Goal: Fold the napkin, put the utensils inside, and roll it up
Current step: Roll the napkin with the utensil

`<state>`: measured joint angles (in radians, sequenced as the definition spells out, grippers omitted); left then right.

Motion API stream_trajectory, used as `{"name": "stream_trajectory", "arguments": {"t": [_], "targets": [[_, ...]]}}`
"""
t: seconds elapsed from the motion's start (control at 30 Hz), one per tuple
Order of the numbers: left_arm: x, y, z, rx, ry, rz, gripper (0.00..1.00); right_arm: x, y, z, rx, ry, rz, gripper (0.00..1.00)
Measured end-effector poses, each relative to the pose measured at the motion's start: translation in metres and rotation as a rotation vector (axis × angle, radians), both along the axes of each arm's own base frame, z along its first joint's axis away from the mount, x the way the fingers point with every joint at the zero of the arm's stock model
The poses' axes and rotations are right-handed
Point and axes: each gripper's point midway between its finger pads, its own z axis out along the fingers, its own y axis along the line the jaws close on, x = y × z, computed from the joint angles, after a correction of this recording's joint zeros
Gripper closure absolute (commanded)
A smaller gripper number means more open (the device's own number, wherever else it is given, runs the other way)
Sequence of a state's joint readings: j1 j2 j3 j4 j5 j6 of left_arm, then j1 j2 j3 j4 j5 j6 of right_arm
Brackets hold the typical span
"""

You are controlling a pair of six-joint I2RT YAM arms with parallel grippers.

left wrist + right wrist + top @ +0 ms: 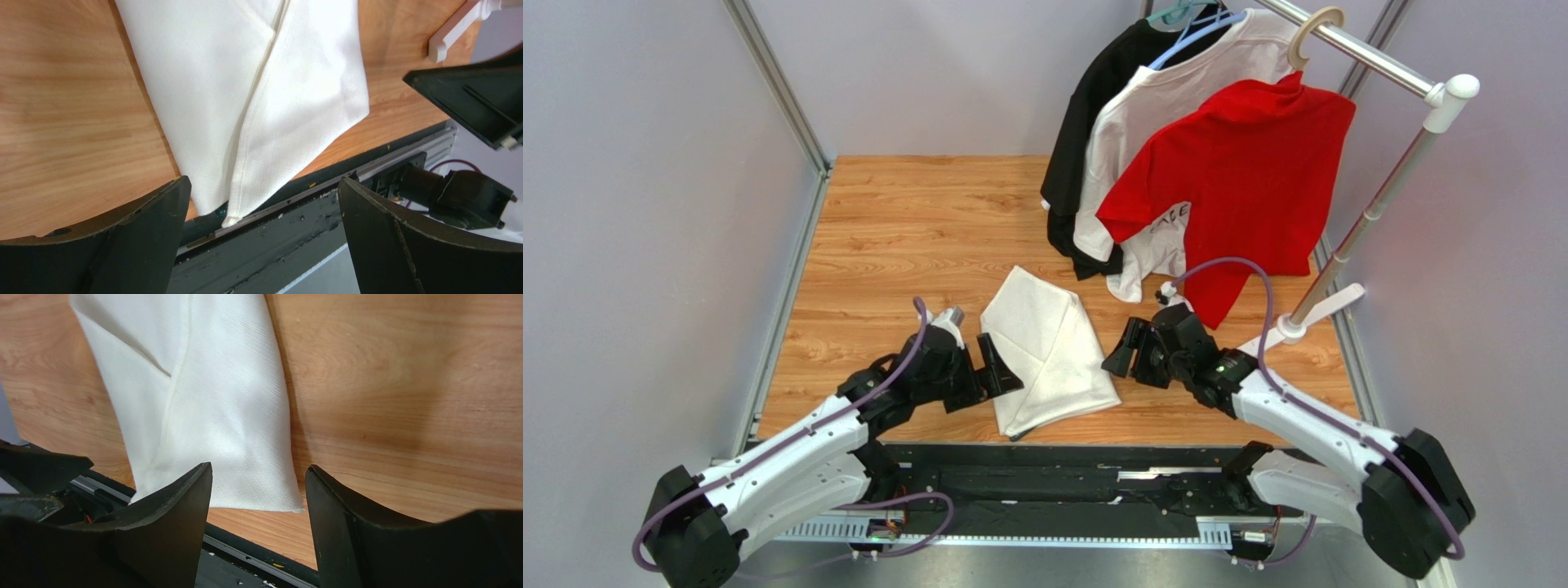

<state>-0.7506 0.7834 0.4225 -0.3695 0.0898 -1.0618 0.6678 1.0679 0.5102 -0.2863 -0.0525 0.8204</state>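
Cloth lay at the middle of what we saw from above: the napkin, folded into a slanted, kite-like shape, rested flat on the wooden table near its front edge, between the two arms. The left gripper stood just beside the napkin's left edge and the right gripper just beside its right edge; from that height we could not tell whether either finger brushed the fabric. Behind the napkin, toward the far right, a clothes rack carried a black shirt, a white shirt and a red shirt. From the left wrist we found the left gripper released, its jaws spread wide and clamping nothing. The napkin lay beyond them, one folded layer overlapping another along a long diagonal crease, and its near corner reached the table's front edge at the dark rail, in line with the gap between the fingers. The right gripper showed at the upper right, apart from the cloth. From the right wrist we found the right gripper likewise let go, its jaws parted and holding nothing. The napkin lay flat on the table, its near right corner just beyond the gap between the fingers.
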Motion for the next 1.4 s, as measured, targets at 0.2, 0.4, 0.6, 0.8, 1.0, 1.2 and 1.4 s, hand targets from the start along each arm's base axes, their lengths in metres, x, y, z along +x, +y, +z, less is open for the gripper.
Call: {"name": "stream_trajectory", "arguments": {"t": [0.2,0.4,0.6,0.8,1.0,1.2,1.4], "targets": [[0.037,0.022,0.028,0.051,-0.096,0.053,0.01,-0.019,0.025,0.052,0.116,-0.140,0.075,0.38],[0.071,0.059,0.043,0.114,-0.154,0.112,0.01,-0.086,0.087,0.048,0.209,-0.078,0.251,0.37],[0.074,0.068,0.041,0.166,-0.171,0.060,0.01,-0.110,0.124,0.019,0.210,-0.014,0.279,0.36],[0.079,0.070,0.043,0.177,-0.202,0.040,0.01,-0.114,0.146,-0.002,0.211,0.007,0.266,0.36],[0.080,0.071,0.043,0.184,-0.215,0.032,0.01,-0.109,0.162,-0.002,0.243,0.006,0.235,0.36],[0.081,0.070,0.044,0.181,-0.220,0.030,0.01,-0.106,0.176,-0.005,0.252,0.012,0.226,0.36],[0.081,0.069,0.044,0.174,-0.218,0.023,0.01,-0.112,0.187,-0.002,0.257,0.012,0.240,0.36]]}}
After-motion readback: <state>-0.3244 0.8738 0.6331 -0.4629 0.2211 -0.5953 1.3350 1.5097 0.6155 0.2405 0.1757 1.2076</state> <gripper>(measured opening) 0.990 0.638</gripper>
